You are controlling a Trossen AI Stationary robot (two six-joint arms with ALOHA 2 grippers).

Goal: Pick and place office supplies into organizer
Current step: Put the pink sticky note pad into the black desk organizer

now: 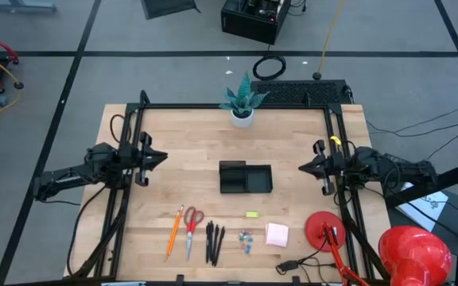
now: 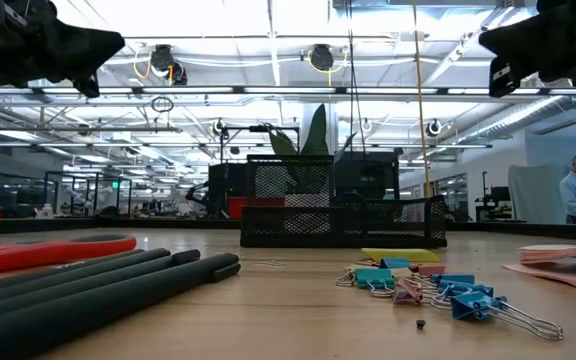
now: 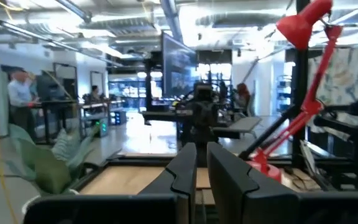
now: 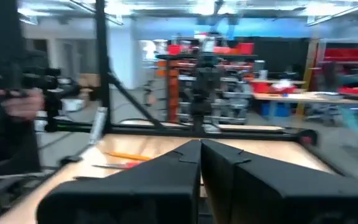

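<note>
- Organizer (image 1: 245, 177): black mesh tray at the centre of the worktop (image 1: 181, 143), apart from both arms. No supplies show in it from above; judged from this, no placement has been made yet.
- Office supplies: all lie in a row along the near edge of the worktop, well apart from the organizer. From the left arm's side to the right's: orange pencil (image 1: 173, 233), red-handled scissors (image 1: 192, 226), three black pens (image 1: 215, 242), small blue clips (image 1: 247, 239), pink sticky-note pad (image 1: 277, 234). A tiny yellow piece (image 1: 251, 214) lies between the row and the organizer.
- Remaining work: every listed item is left to pick and place.
- Left gripper (image 1: 156, 157): at the left side of the worktop, level with the organizer, raised above the surface and pointing inward. Its fingers (image 3: 229, 180) stand nearly together with a narrow gap, grasping nothing.
- Right gripper (image 1: 304, 168): mirrored at the right side, also raised and pointing toward the centre. Its fingers (image 4: 173, 168) are clenched together and empty.
- Background: potted plant (image 1: 242, 102) at the far edge, red lamp (image 1: 324, 229) at the near right corner.
</note>
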